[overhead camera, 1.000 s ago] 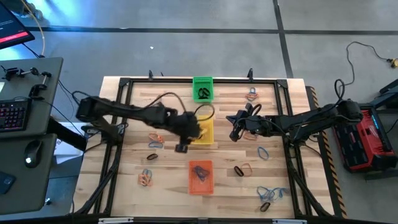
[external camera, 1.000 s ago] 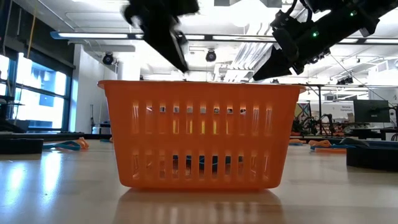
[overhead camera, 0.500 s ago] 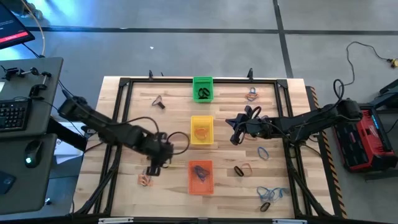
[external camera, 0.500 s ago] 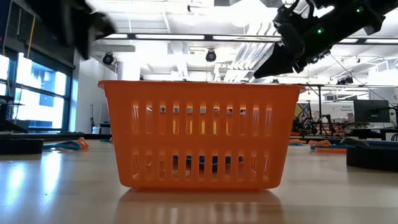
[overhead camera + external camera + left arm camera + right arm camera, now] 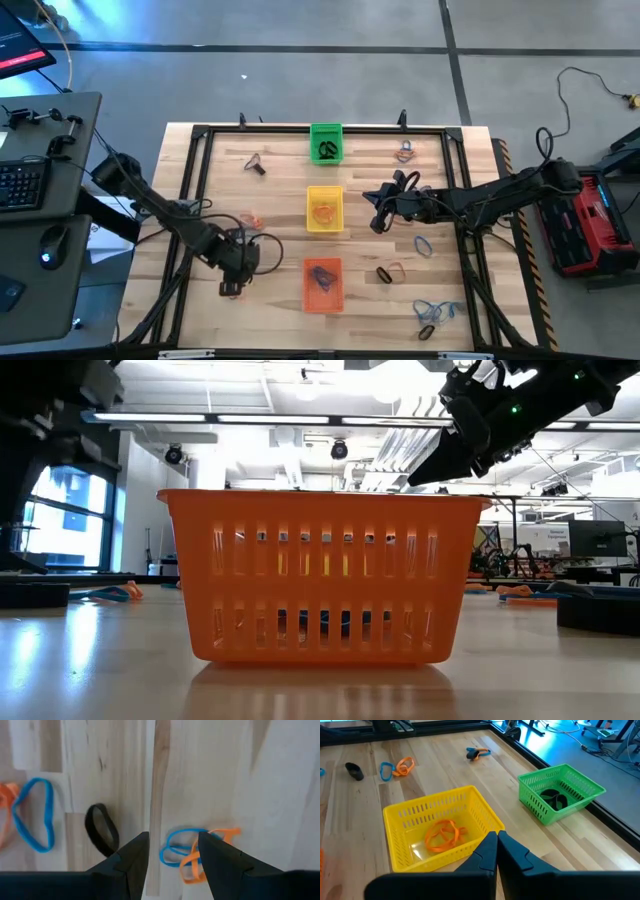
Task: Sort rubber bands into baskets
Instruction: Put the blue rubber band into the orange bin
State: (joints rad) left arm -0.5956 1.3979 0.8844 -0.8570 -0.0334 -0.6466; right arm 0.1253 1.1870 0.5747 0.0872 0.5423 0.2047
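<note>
- Where the wooden counter [image 5: 270, 310] carries the sorting set, three baskets lined up down its middle: green basket [image 5: 325, 143] at the far edge, yellow basket [image 5: 324, 209] at centre, orange basket [image 5: 322, 285] nearest the front.
- Green basket: black rubber bands [image 5: 555, 797] inside.
- Yellow basket: orange rubber band [image 5: 442, 835] inside.
- Orange basket: blue bands [image 5: 321, 277] inside; fills the low view [image 5: 322, 575].
- Left tool [image 5: 232, 288]: low over the counter's front-left part, well to the left of the orange basket; fingers [image 5: 132, 862] spread, grasping nothing.
- Blue-and-orange tangle [image 5: 192, 854]: lying on the counter directly beneath the left tool, showing between and beside its fingers; whether touched cannot be told.
- Black loop [image 5: 102, 829] and blue loop [image 5: 35, 815]: flat on the counter, near the left tool and off to one side of it, apart from each other.
- Right tool [image 5: 376, 219]: raised just right of the yellow basket; fingers [image 5: 490, 852] clenched together, grasping nothing.
- Loose bands, right half of the counter: blue loop [image 5: 422, 244], black-and-orange pair [image 5: 390, 271], blue cluster [image 5: 437, 312] near the front-right corner, small clump [image 5: 404, 152] at the far right.
- Loose bands, left half: small clump [image 5: 255, 164] at the far left, orange band [image 5: 250, 218] left of the yellow basket.
</note>
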